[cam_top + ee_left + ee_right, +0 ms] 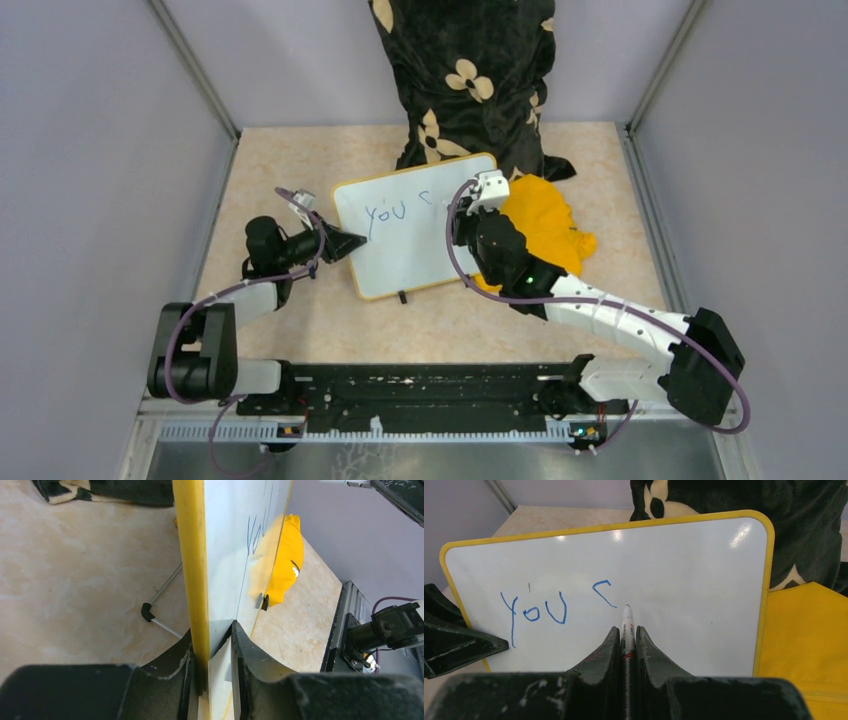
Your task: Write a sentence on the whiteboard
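Between the 2 closed fingers of the right gripper (626, 630), a white marker (627, 619) is clamped, with its tip pointed away from the wrist. Just beyond that tip, the whiteboard (674, 570) is seen face-on. The tip is set at its surface, but whether contact is made cannot be told. Of the sentence (531, 611), "you" and 1 curved blue stroke are written; the word lies left of the marker and the stroke just above and left of its tip. Right of this gripper, beside the board's yellow frame, a yellow cloth (809, 645) is spread. Farther off, a black flowered fabric (814, 535) is heaped behind the board's far edge.

At the left gripper (212, 630), the fingers are closed on the board's left edge, 1 finger (175, 665) pressed to the back and the other to the written face. Beyond them, on the back side, a thin metal leg (162, 587) is seen over the beige table (75, 570). On the face side, a small black clip (265, 601) is fixed to the frame.
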